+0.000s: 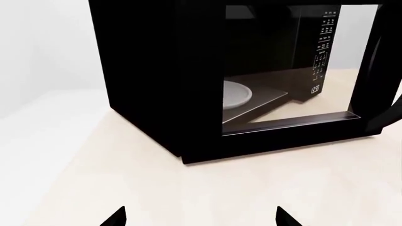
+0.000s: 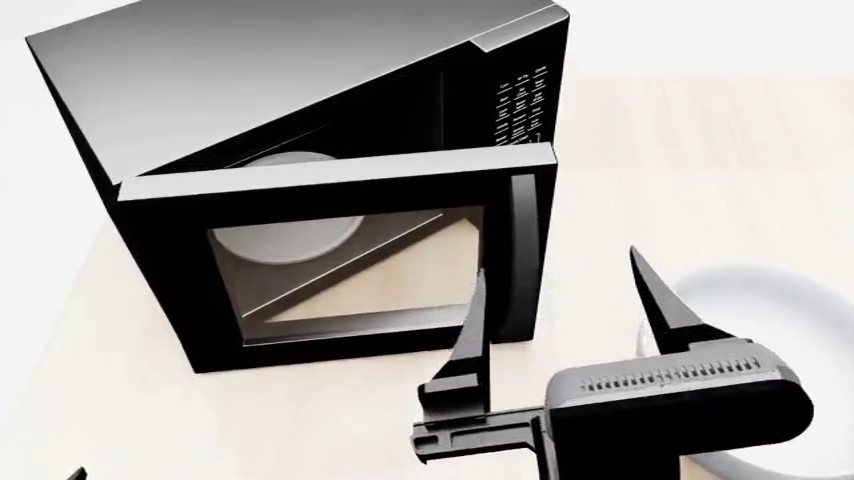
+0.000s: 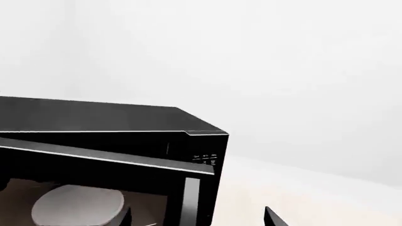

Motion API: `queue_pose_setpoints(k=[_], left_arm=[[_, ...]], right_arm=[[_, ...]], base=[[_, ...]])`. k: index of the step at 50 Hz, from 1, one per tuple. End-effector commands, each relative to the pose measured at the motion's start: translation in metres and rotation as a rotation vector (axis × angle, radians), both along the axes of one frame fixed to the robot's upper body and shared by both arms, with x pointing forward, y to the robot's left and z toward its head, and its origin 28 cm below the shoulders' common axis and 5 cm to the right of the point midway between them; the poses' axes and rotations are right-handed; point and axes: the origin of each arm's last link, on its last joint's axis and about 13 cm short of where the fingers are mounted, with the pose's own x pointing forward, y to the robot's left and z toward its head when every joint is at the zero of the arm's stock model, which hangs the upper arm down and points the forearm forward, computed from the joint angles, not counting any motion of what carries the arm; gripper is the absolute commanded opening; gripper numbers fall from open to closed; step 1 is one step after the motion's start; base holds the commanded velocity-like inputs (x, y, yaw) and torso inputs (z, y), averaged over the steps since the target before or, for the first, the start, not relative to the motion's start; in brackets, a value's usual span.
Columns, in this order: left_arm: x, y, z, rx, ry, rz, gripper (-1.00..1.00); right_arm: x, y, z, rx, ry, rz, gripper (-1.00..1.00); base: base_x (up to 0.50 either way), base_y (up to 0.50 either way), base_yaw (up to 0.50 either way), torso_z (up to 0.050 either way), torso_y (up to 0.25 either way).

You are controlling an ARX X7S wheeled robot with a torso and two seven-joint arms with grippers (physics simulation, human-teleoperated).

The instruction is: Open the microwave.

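The microwave (image 2: 267, 120) door (image 2: 334, 260) stands partly swung out; the right tool (image 2: 567, 300) hangs spread beside its handle (image 2: 521, 255).

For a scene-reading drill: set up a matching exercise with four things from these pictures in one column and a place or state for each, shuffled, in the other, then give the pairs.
Things:
1. microwave door
2. pale round plate
3. button panel
4. right hand

Places or states:
A. inside the microwave cavity
B. fingers spread, holding nothing, by the door's handle
C. swung partly open
D. on the microwave's front, beside the cavity

Pairs: 1-C, 2-A, 3-D, 4-B
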Motion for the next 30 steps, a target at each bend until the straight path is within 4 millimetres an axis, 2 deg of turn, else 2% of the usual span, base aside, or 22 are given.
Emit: queue_pose_setpoints(k=[1,7,11,15,21,26,28,30], left_arm=[[-0.001,0.001,0.002,-0.004,-0.004,0.000,1.00],[-0.001,0.001,0.002,-0.007,-0.004,0.001,1.00],[-0.001,0.000,0.002,-0.005,-0.003,-0.002,1.00],[0.000,0.001,0.002,-0.007,-0.005,0.001,1.00],[-0.001,0.002,0.003,-0.008,-0.006,0.003,1.00],[-0.001,0.002,0.003,-0.009,-0.009,0.003,1.00],[-0.001,0.002,0.003,-0.009,-0.008,0.003,1.00],[-0.001,0.002,0.003,-0.009,-0.008,0.003,1.00]], right_arm=[[-0.032,0.006,0.045,-0.037,-0.085,-0.026,1.00],[-0.027,0.008,0.062,-0.061,-0.091,-0.063,1.00],[-0.022,0.010,0.082,-0.081,-0.101,-0.061,1.00],[-0.008,0.009,0.103,-0.094,-0.079,-0.085,1.00],[0.007,0.013,0.125,-0.092,-0.027,-0.024,1.00],[0.020,0.016,0.134,-0.122,0.027,-0.005,1.00],[0.026,0.018,0.139,-0.072,0.068,0.058,1.00],[0.030,0.019,0.141,-0.091,0.076,0.037,1.00]], base=[[0.00,0.00,0.00,0.000,0.000],[0.00,0.00,0.00,0.000,0.000],[0.00,0.00,0.00,0.000,0.000],[0.00,0.00,0.00,0.000,0.000],[0.00,0.00,0.00,0.000,0.000],[0.00,0.00,0.00,0.000,0.000],[0.00,0.00,0.00,0.000,0.000],[0.00,0.00,0.00,0.000,0.000]])
